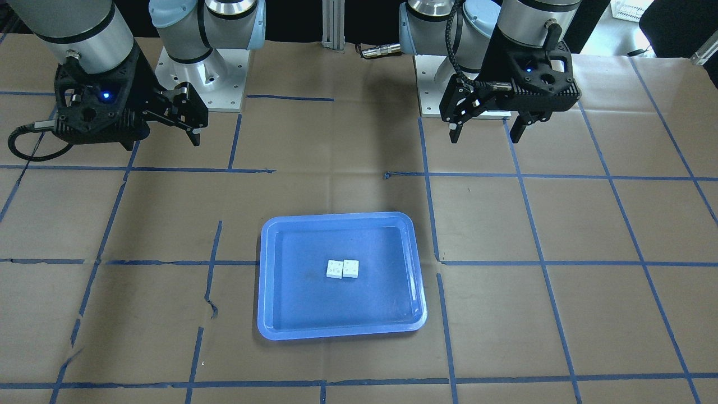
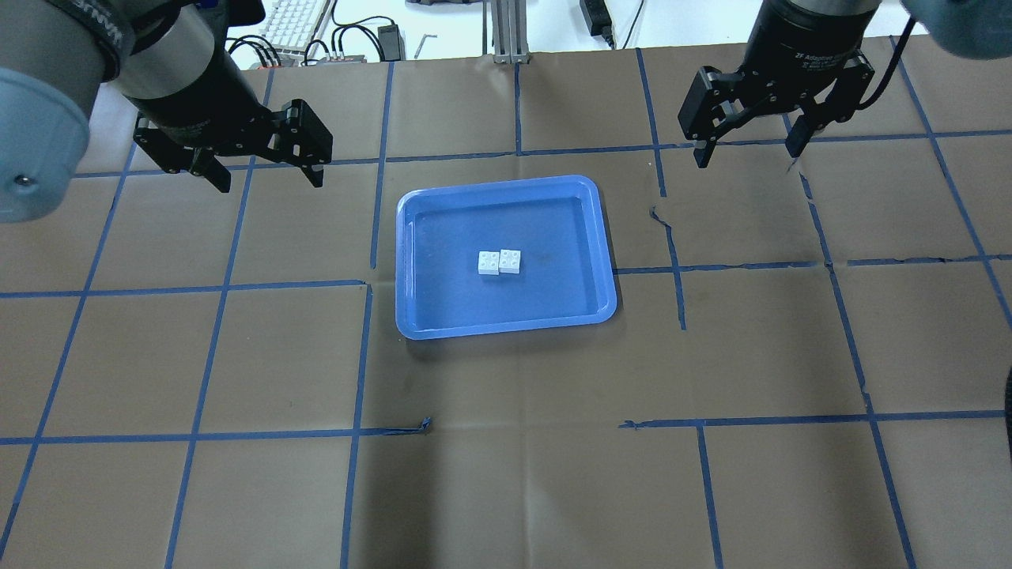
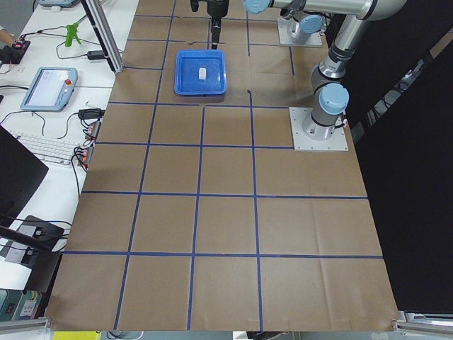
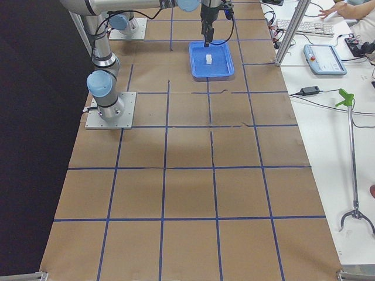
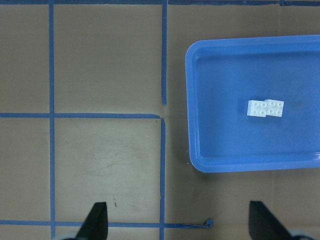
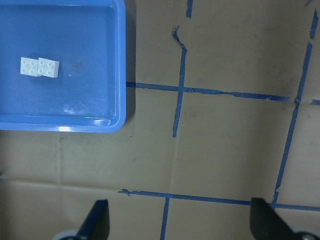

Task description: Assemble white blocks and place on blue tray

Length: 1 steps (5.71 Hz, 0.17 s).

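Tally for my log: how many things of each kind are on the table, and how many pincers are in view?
white blocks: 2
blue tray: 1
pincers: 2, left pincer and right pincer, both open
Total: 5

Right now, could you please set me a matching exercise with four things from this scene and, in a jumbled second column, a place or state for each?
Column one:
1. white blocks
2. blue tray
3. left gripper
4. right gripper

Column two:
A. open, above brown paper at the overhead view's right
B. flat on the brown paper between both grippers
C. side by side near the tray's middle
D. open, above brown paper at the overhead view's left

Pairs: 1-C, 2-B, 3-D, 4-A.
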### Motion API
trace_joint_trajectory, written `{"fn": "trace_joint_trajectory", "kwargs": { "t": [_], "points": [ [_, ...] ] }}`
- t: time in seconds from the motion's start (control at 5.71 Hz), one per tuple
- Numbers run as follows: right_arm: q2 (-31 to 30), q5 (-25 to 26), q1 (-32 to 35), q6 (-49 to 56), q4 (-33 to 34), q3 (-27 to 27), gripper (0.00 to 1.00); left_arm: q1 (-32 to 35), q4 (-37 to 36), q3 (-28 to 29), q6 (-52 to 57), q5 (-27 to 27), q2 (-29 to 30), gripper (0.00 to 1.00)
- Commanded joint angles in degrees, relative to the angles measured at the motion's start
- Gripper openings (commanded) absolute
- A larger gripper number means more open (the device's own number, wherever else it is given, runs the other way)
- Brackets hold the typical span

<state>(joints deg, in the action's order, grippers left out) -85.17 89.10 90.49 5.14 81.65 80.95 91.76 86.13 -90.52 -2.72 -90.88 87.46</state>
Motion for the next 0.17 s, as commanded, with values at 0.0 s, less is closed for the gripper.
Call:
{"fn": "trace_joint_trajectory", "kwargs": {
  "t": [0.0],
  "points": [
    [0.0, 0.02, 0.04, -0.04, -0.17, -0.01, 1.0, 0.0, 0.09, 0.0, 0.09, 0.0, -0.09, 0.99]
  ]
}}
